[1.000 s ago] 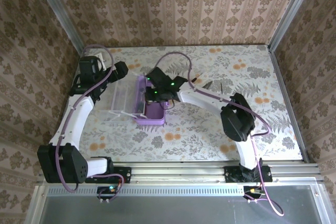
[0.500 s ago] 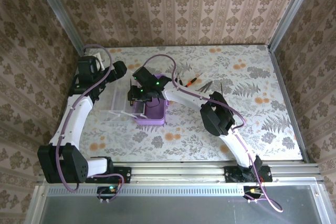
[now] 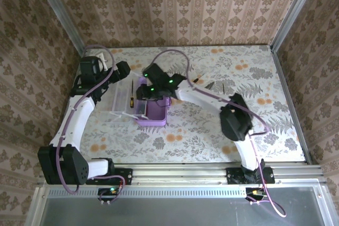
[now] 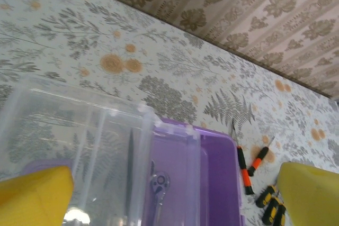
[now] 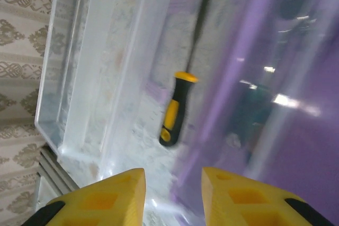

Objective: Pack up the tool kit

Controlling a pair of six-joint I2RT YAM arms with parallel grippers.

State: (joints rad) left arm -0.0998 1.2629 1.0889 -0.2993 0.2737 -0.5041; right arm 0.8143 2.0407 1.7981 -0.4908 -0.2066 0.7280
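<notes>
Over the purple case [image 3: 156, 116], far left, our right gripper [image 5: 172, 194] hangs parted, empty, above a yellow-handled screwdriver [image 5: 175, 104] lying in the clear lid [image 3: 119, 104]; left gripper [image 4: 172, 191], spread wide, hangs above the lid.

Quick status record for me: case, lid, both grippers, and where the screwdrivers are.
case: purple case, open
lid: clear lid, lying open on the case's left
on lid: yellow-handled screwdriver
outside case: loose screwdrivers, to the case's right
left gripper: open wide, above the lid
right gripper: open, nothing between its fingers, above the lid
</notes>
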